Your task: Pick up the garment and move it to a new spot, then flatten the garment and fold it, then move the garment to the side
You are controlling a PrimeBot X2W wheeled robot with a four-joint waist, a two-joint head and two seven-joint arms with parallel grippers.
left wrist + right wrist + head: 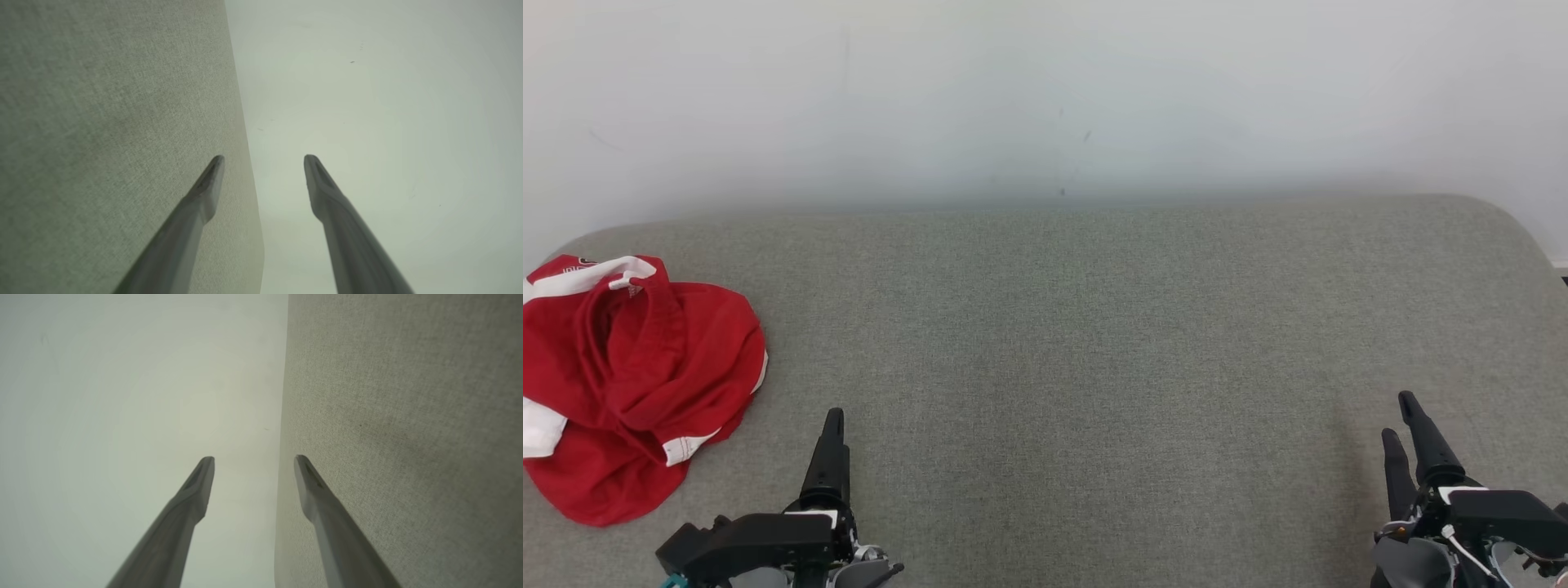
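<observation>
Nothing is done yet, I judge: the red-and-white shirt lies crumpled at the left edge of the grey cloth-covered table, while my left jaws and right jaws stand wide and empty, with lifting, flattening and folding ahead.

A crumpled red garment with white trim lies heaped near the left gripper, to its left.

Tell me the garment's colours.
The garment is red with white trim, clearest in the head view.
</observation>
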